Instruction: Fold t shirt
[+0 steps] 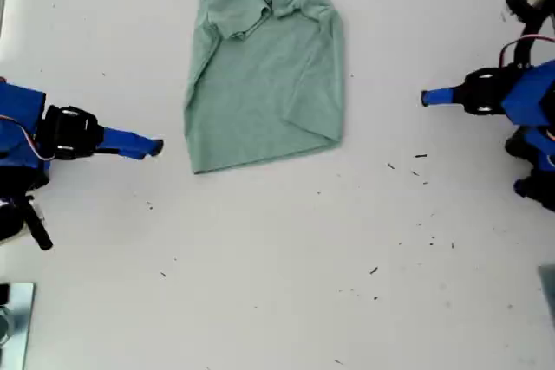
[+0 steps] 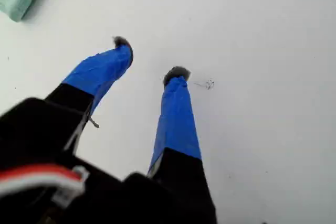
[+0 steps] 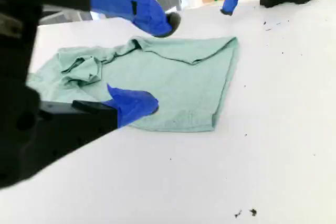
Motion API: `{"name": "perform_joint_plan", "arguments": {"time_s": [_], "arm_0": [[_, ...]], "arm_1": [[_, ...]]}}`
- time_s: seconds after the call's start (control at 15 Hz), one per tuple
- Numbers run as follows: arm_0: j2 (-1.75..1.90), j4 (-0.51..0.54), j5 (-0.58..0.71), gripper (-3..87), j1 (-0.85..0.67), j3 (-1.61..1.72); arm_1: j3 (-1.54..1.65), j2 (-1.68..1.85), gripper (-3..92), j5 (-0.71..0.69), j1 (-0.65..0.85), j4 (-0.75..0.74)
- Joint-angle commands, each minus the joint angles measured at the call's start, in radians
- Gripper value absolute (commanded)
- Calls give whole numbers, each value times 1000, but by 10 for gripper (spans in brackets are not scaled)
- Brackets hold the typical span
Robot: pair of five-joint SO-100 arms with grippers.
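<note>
The t shirt lies on the white table. In the exterior view it is at 12 o'clock from the middle of the table, and its top runs off the top edge of that view. It is pale green and has wrinkles. Its sides are folded in, so it looks long and narrow, and one sleeve is bunched up on top near the neck. My first gripper is at 3 o'clock from the t shirt in the exterior view, well apart from it. Its two blue fingers are partly apart over the bare table, with nothing between them. My second gripper is at 9 o'clock from the bottom corner of the t shirt, near it but not touching. Its fingers are partly apart and hold nothing. Some small dark specks lie on the table near my first gripper.
</note>
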Motion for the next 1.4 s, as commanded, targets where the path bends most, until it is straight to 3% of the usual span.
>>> {"name": "perform_joint_plan", "arguments": {"time_s": [0.0, 0.07, 0.13, 0.2, 0.27, 0.4, 0.67, 0.8, 0.93, 1.07, 1.13, 1.33], "arm_0": [[5, -17, -2, -2, 51, 8], [5, -17, -2, -2, 61, 8], [5, -17, -5, -2, 69, 8], [5, -17, -8, -2, 67, 8], [5, -17, -5, -2, 67, 8], [5, -14, -48, -2, 46, 0], [-241, 34, -230, -2, 66, -322], [-640, 140, -291, -2, 86, -660], [-974, 351, -272, -2, 57, -1051], [-1170, 477, -186, -2, 2, -1348], [-1238, 515, -147, 13, -25, -1451], [-1347, 523, -71, 289, -54, -1551]], "arm_1": [[60, 14, 150, 690, -94, -3], [60, 14, 145, 796, -87, -3], [60, 14, 93, 695, -67, -3], [57, 15, 83, 681, -60, 0], [49, 15, 25, 756, -126, 12], [64, 15, 25, 523, -196, -17], [67, 15, 25, 509, -270, -26], [67, 15, 25, 511, -272, -32], [69, 15, 25, 514, -272, -41], [69, 15, 25, 520, -275, -52], [69, 15, 25, 523, -275, -52], [69, 15, 25, 531, -279, -55]]}}
